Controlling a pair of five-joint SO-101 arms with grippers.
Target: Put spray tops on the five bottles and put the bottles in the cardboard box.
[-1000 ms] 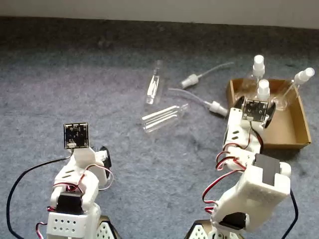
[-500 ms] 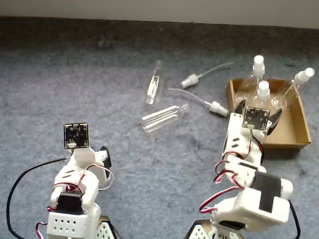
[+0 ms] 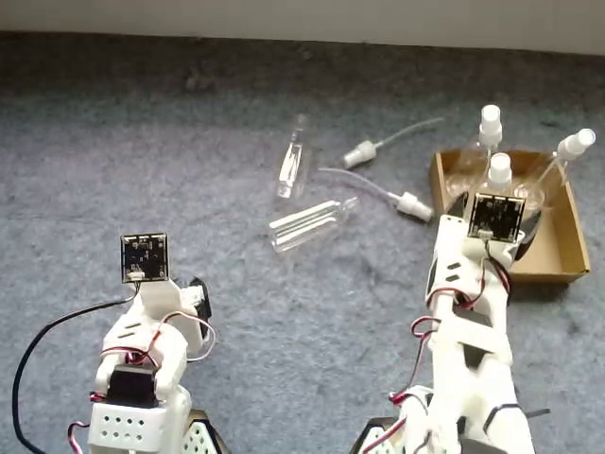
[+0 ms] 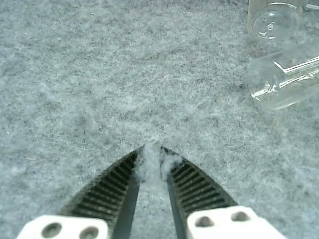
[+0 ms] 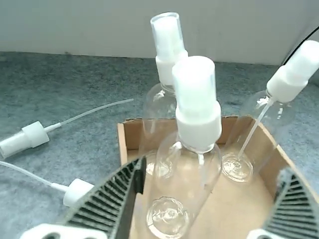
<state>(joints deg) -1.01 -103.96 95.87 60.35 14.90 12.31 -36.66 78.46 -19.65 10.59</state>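
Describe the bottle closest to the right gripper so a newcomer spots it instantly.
On the right of the grey table, find the brown cardboard box holding three clear plastic bottles with white spray tops. Take the upright bottle directly before the open right gripper: nearest the arm, ahead of the far-corner bottle and the leaning bottle.

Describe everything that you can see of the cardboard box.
The cardboard box is a shallow, open-topped brown tray with low walls, lying flat on the grey carpet on the right arm's side. Three clear bottles with white spray tops stand inside, one leaning. The open right hand sits around the front bottle.
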